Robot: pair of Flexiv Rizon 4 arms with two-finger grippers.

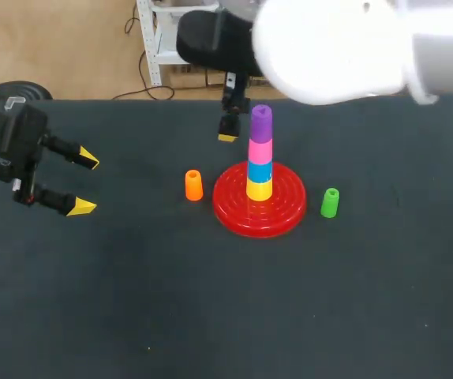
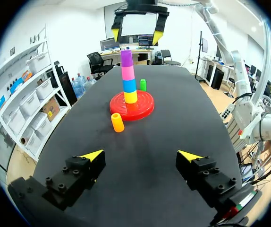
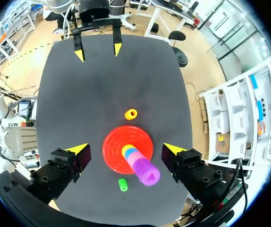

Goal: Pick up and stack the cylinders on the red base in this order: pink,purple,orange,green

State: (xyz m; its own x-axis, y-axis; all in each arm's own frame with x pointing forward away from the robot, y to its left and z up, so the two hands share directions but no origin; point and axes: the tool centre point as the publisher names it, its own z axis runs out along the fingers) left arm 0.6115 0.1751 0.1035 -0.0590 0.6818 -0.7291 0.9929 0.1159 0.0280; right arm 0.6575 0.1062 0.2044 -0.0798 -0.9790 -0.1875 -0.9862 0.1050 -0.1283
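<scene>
**STEP 3 OF 4: PICK AND PLACE THE ORANGE CYLINDER**

**Status.** The red base [image 1: 234,209] sits near the middle of the table [image 1: 211,316], somewhat toward its far edge. It carries a column of 4 pieces: yellow cylinder [image 1: 259,190], blue cylinder [image 1: 260,171], pink cylinder [image 1: 260,150], and purple cylinder [image 1: 261,122] on top. With pink and purple in place, the step in hand is judged to be the orange one; green comes last.

**Gripper state.** The right gripper [image 3: 126,150] hangs above and to one side of the purple cylinder, fingers apart and empty. The left gripper [image 1: 85,184] hovers near the table's left edge, fingers spread wide and empty, well apart from the base.

**Target location.** The orange cylinder [image 1: 193,185] stands upright just beside the base's rim on the left-edge side, with a narrow gap between them. The green cylinder [image 1: 330,202] stands upright just beside the rim on the opposite side.

**Target appearance.** It is a short, bright orange tube, hollow, with an open top and smooth walls.

**Procedure.**
1. Rise clear of the column before moving sideways; the column is tall and narrow and would likely topple if knocked.
2. Descend with 1 finger on each side of the tube, oriented so that neither finger strikes the base's rim.
3. Grip the upper half and keep the tube upright.
4. Centre it over the purple top, lower it straight, and release only once it is seated.
</scene>
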